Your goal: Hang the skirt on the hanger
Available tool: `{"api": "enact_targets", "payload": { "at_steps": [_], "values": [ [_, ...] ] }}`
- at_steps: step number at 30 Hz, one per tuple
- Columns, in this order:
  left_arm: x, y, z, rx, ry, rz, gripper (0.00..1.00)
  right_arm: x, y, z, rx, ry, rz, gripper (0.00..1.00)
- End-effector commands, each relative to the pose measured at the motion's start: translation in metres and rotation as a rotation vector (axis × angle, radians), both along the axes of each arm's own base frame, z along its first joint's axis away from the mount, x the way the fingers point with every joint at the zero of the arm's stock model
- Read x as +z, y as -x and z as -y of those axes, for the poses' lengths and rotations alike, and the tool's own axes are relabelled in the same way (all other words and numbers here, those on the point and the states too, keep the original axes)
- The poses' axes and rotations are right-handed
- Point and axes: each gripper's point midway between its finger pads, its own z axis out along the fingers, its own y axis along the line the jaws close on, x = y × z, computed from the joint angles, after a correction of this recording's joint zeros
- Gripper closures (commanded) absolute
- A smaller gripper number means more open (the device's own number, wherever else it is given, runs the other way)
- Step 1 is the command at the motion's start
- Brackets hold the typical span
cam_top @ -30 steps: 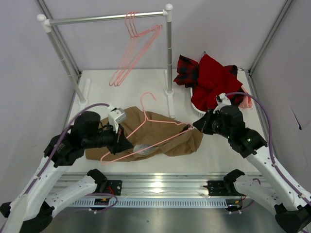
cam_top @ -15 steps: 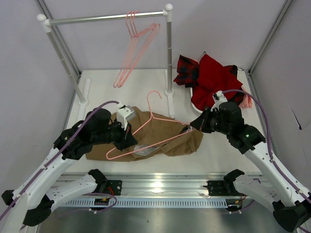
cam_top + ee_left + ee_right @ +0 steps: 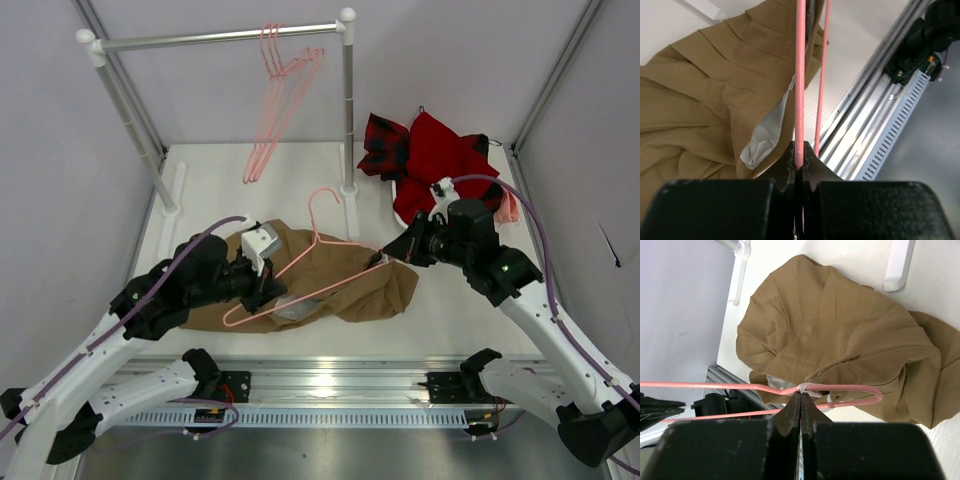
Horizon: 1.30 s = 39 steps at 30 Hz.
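The tan skirt [image 3: 350, 285] lies crumpled on the white table, its pale lining showing at the front. A pink hanger [image 3: 316, 238] is held just above it, hook pointing to the back. My left gripper [image 3: 272, 290] is shut on the hanger's wire near its left end; in the left wrist view the gripper [image 3: 800, 155] pinches the pink wire [image 3: 800, 75] over the skirt [image 3: 700, 100]. My right gripper [image 3: 385, 257] is at the hanger's right shoulder. In the right wrist view it [image 3: 800, 392] is shut on a white loop [image 3: 809, 388] of the skirt [image 3: 840, 325], wrapped over the hanger's notch [image 3: 850, 388].
A garment rack stands at the back, its right post [image 3: 348, 110] just behind the skirt. Several pink hangers [image 3: 275, 90] hang from its rail. A red garment [image 3: 435, 160] and plaid cloth [image 3: 385, 140] are heaped at the back right. An aluminium rail [image 3: 320, 380] runs along the near edge.
My left gripper has carried the hanger's left end to the right and inward. The hook has shifted right and back. My right gripper has moved slightly left, still at the hanger's right shoulder.
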Motion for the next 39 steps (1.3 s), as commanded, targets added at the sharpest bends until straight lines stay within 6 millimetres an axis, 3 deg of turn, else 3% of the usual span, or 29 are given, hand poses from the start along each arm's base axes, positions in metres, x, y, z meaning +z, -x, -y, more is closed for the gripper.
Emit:
{"api": "enact_targets", "payload": {
  "at_steps": [1, 8, 14, 16, 17, 20, 23, 30, 32, 34, 35, 37, 39],
  "values": [
    [0.017, -0.023, 0.008, 0.048, 0.050, 0.133, 1.00, 0.039, 0.003, -0.012, 0.077, -0.070, 0.080, 1.00],
    [0.019, -0.034, 0.010, 0.089, 0.107, 0.201, 1.00, 0.049, 0.006, -0.024, 0.154, -0.106, 0.098, 1.00],
    [0.027, -0.043, 0.003, 0.156, 0.145, 0.256, 1.00, 0.032, 0.002, -0.021, 0.146, -0.040, 0.043, 0.99],
    [0.032, -0.046, -0.002, 0.186, 0.161, 0.282, 1.00, 0.033, 0.000, -0.017, 0.133, -0.001, 0.047, 0.87],
    [0.036, -0.047, -0.005, 0.202, 0.171, 0.299, 1.00, 0.026, 0.000, -0.011, 0.114, 0.039, 0.018, 0.68],
    [0.044, -0.047, -0.009, 0.215, 0.189, 0.328, 1.00, 0.033, 0.001, -0.005, 0.114, 0.076, 0.034, 0.39],
    [0.048, -0.046, -0.005, 0.190, 0.205, 0.342, 1.00, 0.049, 0.000, -0.004, 0.126, 0.085, 0.064, 0.25],
    [0.049, -0.051, -0.001, 0.186, 0.205, 0.363, 1.00, 0.071, -0.019, 0.001, 0.082, 0.128, 0.172, 0.23],
    [0.045, -0.054, 0.000, 0.191, 0.183, 0.363, 1.00, 0.080, -0.026, -0.011, 0.080, 0.048, 0.195, 0.24],
    [0.044, -0.059, 0.001, 0.203, 0.174, 0.366, 1.00, 0.102, -0.028, -0.025, 0.079, -0.092, 0.223, 0.24],
    [0.043, -0.060, 0.001, 0.205, 0.170, 0.365, 1.00, 0.100, -0.027, -0.031, 0.089, -0.126, 0.214, 0.25],
    [0.042, -0.062, 0.003, 0.210, 0.164, 0.363, 1.00, 0.115, -0.019, -0.046, 0.156, -0.192, 0.274, 0.26],
    [0.040, -0.066, 0.004, 0.223, 0.156, 0.358, 1.00, 0.113, -0.012, -0.056, 0.185, -0.142, 0.327, 0.25]
  ]
}}
